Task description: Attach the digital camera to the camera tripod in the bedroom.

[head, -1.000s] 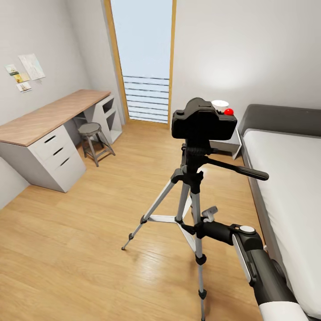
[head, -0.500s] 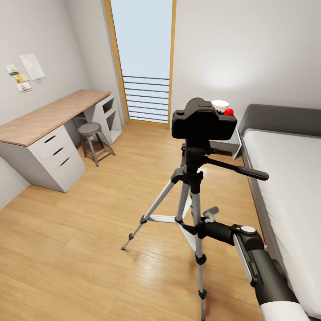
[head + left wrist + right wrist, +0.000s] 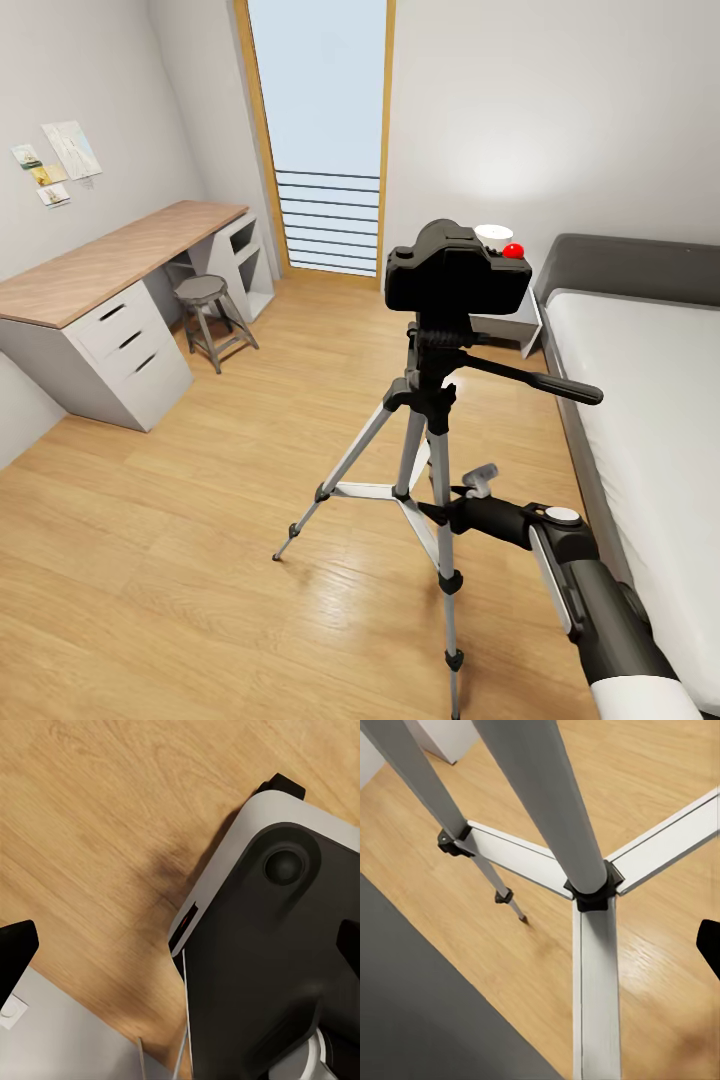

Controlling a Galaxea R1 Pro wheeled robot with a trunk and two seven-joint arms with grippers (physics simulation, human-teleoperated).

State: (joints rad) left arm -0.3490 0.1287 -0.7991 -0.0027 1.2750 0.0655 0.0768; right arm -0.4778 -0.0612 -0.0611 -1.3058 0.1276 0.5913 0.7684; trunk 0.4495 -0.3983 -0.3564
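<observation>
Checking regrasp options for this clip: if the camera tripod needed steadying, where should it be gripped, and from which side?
Grip the camera tripod by its upright centre column, coming in level from the bed side, where the right gripper sits; the column is straight and slim enough for the jaws.

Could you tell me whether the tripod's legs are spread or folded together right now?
Spread. The camera tripod stands upright on the wood floor, its three silver legs splayed apart and braced.

The light wood floor [image 3: 180, 560] carries the camera tripod [image 3: 420, 470], its three black feet planted well below the right gripper [image 3: 470, 500], which hovers up by the leg braces. Farther from that gripper, the floor also bears a white-drawered desk [image 3: 110, 300], a small grey stool [image 3: 208, 315] and the grey bed [image 3: 640, 420].
</observation>
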